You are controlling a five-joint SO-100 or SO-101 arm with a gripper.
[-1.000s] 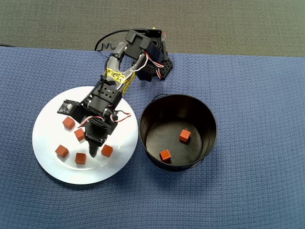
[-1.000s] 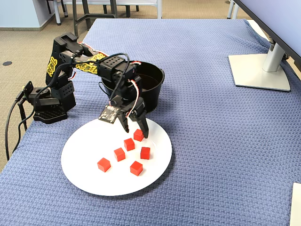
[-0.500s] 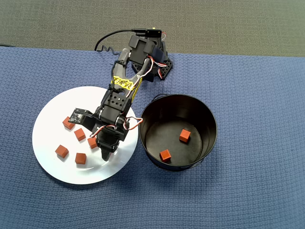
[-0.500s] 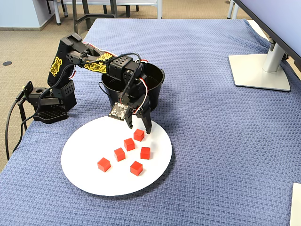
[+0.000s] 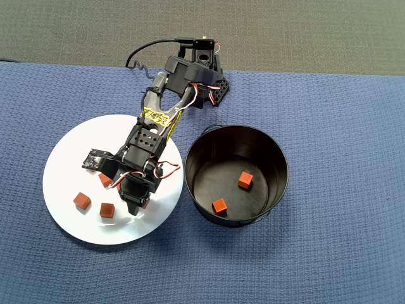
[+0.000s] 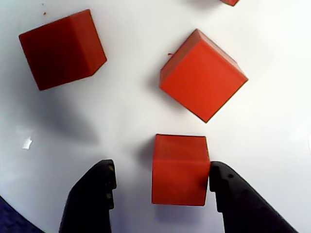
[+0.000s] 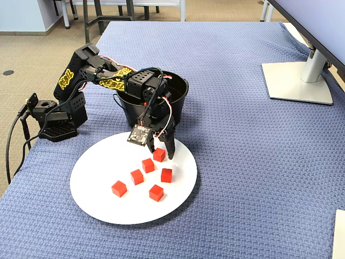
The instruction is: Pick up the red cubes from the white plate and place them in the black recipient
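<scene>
Straddling a red cube [image 6: 180, 170], pincer [image 6: 160, 177] has descended

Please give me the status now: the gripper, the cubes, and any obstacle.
Gripper open, straddling one small red cube on round white plate; right finger touching it. Two cubes already in round black pot. Nothing blocking.

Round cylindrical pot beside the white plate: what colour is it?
Black, glossy inside; clearest in the overhead view.

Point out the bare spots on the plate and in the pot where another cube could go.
The white plate is bare along its near and left rim. Its middle is crowded with red cubes and the gripper. The black recipient has bare floor left of its two cubes.
</scene>
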